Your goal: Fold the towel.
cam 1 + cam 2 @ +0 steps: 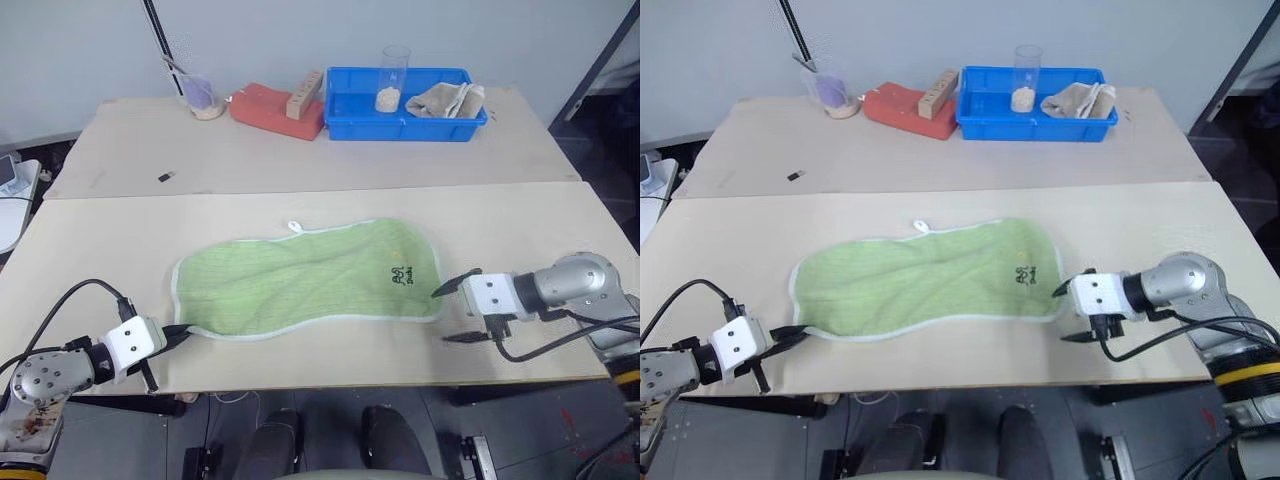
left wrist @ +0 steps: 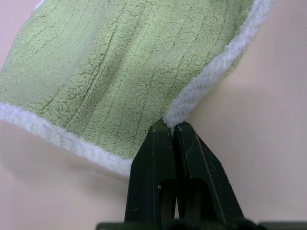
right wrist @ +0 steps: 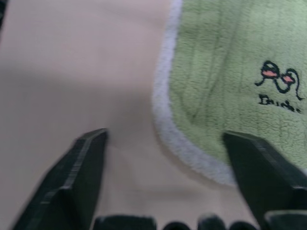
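I have the towel (image 1: 305,280) lying flat and unfolded across the middle of the near table (image 1: 300,210), long side running left to right, its white edging all round. The small white loop (image 1: 294,228) sticks out from the far edge, and the dark embroidered logo (image 1: 401,273) sits near the right-hand end.

On my left, the left gripper (image 1: 181,335) has its two black fingers pressed together on the white edging at the towel's near left corner; from the wrist camera I can see the hem pinched right at the fingertips (image 2: 163,139) (a thin bite, just the trim). The corner looks slightly lifted off the board there.

On my right, the right gripper (image 1: 459,308) sits at the towel's right end with its fingers spread wide and nothing between them. One finger (image 3: 259,167) is over the green cloth by the rounded corner, the other over bare table just beside the edging. I cannot tell whether either finger touches the cloth.

Further back, on the far table, I see a blue bin (image 1: 360,125) holding a clear cup (image 1: 392,78) and a beige cloth (image 1: 445,100). To its left lies a red pad (image 1: 270,108) with a wooden block (image 1: 304,94) on it, then a small clear container (image 1: 203,97).
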You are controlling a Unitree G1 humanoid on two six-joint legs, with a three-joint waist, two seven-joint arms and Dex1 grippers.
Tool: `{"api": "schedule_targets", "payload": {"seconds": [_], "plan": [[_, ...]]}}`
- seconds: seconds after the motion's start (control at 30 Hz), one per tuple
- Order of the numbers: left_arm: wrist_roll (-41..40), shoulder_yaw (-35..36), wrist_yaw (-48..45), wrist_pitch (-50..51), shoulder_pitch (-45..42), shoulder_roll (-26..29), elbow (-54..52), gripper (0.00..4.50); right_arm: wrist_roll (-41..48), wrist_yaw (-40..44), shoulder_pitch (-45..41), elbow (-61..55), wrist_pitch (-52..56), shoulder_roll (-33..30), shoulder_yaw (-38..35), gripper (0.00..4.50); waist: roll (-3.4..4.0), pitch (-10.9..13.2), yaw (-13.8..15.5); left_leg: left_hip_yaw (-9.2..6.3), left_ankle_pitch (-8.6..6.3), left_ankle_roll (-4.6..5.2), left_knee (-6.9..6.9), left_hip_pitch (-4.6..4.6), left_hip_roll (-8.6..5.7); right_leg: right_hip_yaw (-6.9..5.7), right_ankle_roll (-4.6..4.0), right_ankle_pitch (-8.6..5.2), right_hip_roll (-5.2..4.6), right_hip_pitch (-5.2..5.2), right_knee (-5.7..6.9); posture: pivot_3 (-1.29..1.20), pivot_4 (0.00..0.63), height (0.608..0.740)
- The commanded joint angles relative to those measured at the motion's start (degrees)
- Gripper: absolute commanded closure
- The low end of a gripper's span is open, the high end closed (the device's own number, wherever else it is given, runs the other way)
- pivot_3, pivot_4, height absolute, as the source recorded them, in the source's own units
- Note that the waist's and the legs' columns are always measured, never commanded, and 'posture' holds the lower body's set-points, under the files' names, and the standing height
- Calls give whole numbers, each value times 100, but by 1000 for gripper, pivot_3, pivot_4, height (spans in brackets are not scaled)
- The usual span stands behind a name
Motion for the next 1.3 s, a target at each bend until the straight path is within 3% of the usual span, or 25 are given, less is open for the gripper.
{"api": "schedule_targets", "payload": {"seconds": [0.03,0.3,0.47,0.67,0.77,0.87,0.97,1.1,1.23,1.3], "plan": [[30,-33,4,-37,77,0,-67,4500,-226,-159,-130,315,-247,34,-1,1835,-2,-1,-7,1,0,0,0,2,0,1,-1,0,0,1,0,0,150,740],[7,27,-14,-75,93,71,1,4500,-255,-246,-151,666,-655,87,-8,4494,-11,-7,-10,3,0,0,0,9,1,3,-1,1,0,5,0,0,150,740],[-177,71,-463,52,18,398,134,4500,221,161,-11,443,-301,-61,-125,4494,-12,-7,-8,4,-1,1,0,8,1,4,-1,1,1,5,0,0,150,740],[-1249,149,-1290,1714,-1012,944,106,4500,1534,561,-181,-41,1894,-408,-825,4494,-14,0,0,3,-2,4,0,-12,3,2,-2,2,4,-10,1,0,150,740],[-1476,-27,-1066,2565,-2750,745,699,4500,1523,287,-1030,568,2359,-292,-987,4494,-17,5,-2,3,-1,3,2,-1,6,1,-3,9,9,-1,5,0,150,740],[-1130,-388,-1011,2780,-4461,526,1611,4500,1277,-101,-2089,1462,2467,-69,-1010,4494,-33,11,-27,1,5,-7,25,-23,11,-13,-4,20,39,-17,8,0,150,740],[-720,-713,-998,2585,-5871,293,2637,4500,992,-505,-3182,2478,2186,172,-1038,4494,-37,12,-62,16,1,-7,26,-18,9,-12,-5,24,41,-24,10,0,150,740],[-166,-893,-603,1908,-7780,24,4256,4500,579,-1100,-4646,3838,1457,416,-1078,4494,-43,16,-141,35,21,-39,34,-78,1,-10,-2,33,28,-85,31,0,150,740],[160,-959,-636,1226,-8662,62,5103,4500,417,-1219,-5486,4542,841,437,-1148,4494,-43,16,-243,41,31,-53,64,-189,-16,-10,23,52,1,-198,43,0,150,740],[213,-929,-779,1042,-8699,194,5236,4500,458,-996,-5481,4484,683,345,-1206,4494,-42,16,-261,45,24,-44,61,-180,-27,-12,29,55,-16,-201,42,0,150,740]]}}
